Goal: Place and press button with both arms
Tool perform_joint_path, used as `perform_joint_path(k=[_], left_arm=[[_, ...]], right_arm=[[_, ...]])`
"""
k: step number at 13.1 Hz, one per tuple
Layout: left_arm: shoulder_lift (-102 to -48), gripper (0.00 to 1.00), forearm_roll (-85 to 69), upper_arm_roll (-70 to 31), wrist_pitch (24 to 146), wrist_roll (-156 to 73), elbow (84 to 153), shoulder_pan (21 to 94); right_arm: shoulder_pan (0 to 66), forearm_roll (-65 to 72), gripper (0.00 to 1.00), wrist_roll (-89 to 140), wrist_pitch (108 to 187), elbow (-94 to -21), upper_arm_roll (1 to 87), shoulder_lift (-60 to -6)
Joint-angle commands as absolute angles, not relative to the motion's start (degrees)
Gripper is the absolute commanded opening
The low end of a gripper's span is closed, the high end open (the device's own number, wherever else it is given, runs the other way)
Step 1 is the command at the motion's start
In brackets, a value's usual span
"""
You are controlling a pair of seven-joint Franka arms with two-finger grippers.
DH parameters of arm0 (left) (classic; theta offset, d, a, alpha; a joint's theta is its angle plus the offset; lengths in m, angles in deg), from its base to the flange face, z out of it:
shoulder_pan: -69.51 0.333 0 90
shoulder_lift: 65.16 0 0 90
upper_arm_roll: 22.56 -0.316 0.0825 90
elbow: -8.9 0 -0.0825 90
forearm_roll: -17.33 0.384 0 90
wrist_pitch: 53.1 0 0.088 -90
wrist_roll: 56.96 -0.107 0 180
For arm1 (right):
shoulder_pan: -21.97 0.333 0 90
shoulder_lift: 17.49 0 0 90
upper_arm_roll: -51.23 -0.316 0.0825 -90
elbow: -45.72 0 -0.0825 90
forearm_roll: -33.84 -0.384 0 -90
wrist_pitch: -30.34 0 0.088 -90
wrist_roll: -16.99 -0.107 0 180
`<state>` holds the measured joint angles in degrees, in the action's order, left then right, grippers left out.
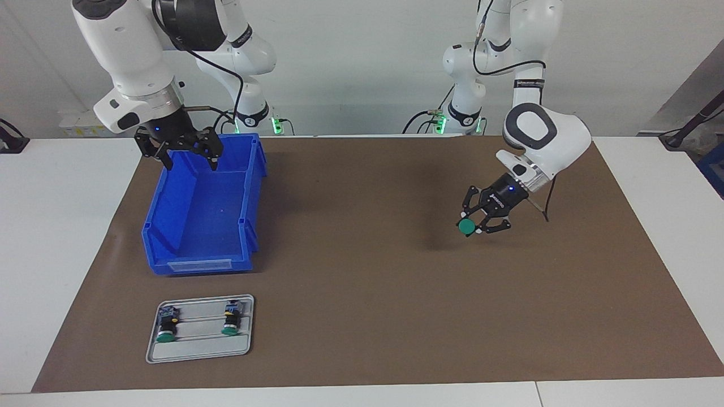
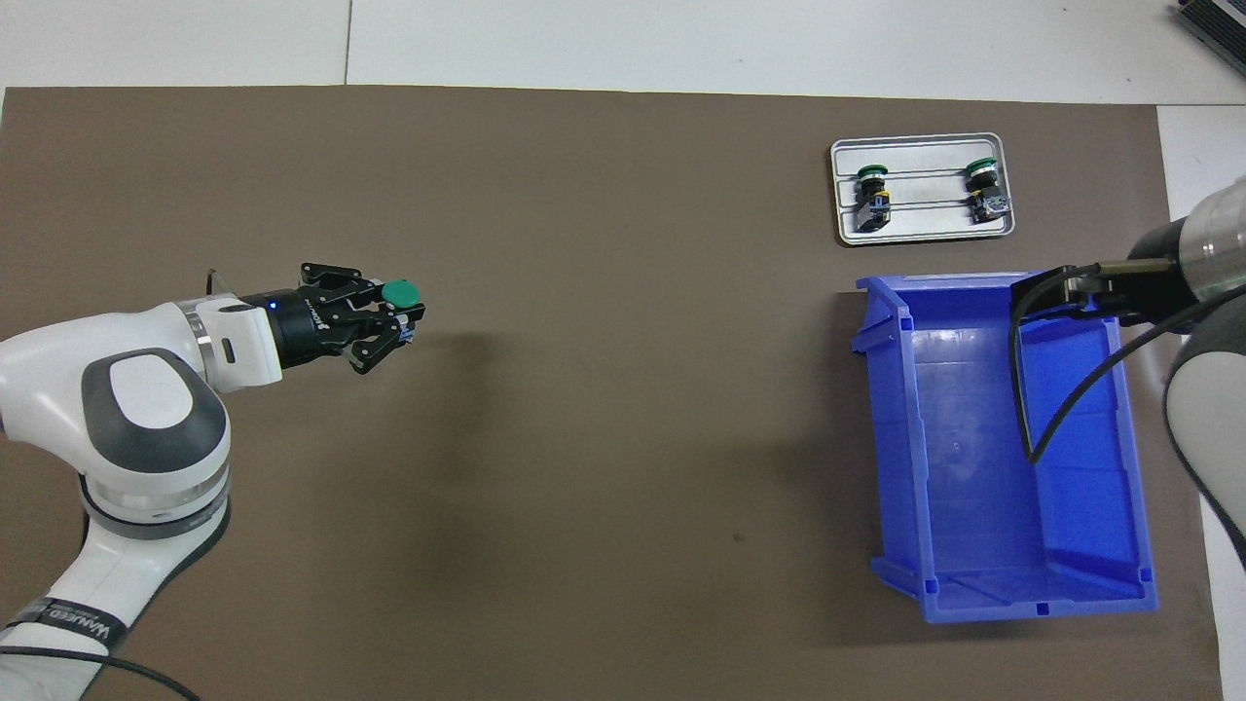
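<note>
Fingers of the black two-finger left gripper (image 1: 474, 223) are closed partway around the small push button with the round green mushroom cap (image 1: 466, 226), which they hold up in the air over the brown paper mat (image 1: 362, 282), toward the left arm's end of the table. The cap points away from the wrist and sideways; the button's dark body sits between the fingertips, and a bit of its grey-blue end block shows in the overhead view. Bare mat lies under this gripper, with its shadow on the mat.

Toward the right arm's end, the black two-finger right gripper (image 1: 189, 156) hangs with its fingers spread wide and nothing between them, over the tray-side end of the open blue plastic storage bin (image 1: 169, 226). It is not touching the bin as far as the facing view shows. A black cable loops from this arm's wrist over the bin.

Farther from the robots than the bin, just beside it but apart, lies a small grey metal tray with rounded corners (image 1: 198, 353). Two more green-capped push buttons (image 1: 167, 327) lie on their sides in it, side by side, caps pointing away from the robots.
</note>
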<state>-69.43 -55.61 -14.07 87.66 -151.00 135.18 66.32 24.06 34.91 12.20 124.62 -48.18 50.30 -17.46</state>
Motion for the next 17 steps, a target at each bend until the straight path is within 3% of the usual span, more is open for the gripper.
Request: perform_joint_path(k=[1,6,11,17], left_arm=[[-69.63,0.06,-65.51,-14.57,95.31,-155.55,136.78,60.49],[-77.63,0.06,-85.66,-14.74,100.27,-168.12,132.04,54.22],[-79.57,0.05,-87.08,-14.74,98.24,-168.66,129.49,55.27],[-80.1,0.05,-102.71,-14.83,94.91,-179.1,127.81,56.24]], right_arm=[[23.82,34.28,1.0,13.73,124.3,-48.76,50.27,-16.7],[23.82,34.28,1.0,13.73,124.21,-48.76,50.27,-16.7],[23.82,34.28,1.0,13.73,124.3,-48.76,50.27,-16.7],[23.82,34.28,1.0,13.73,124.21,-48.76,50.27,-16.7]])
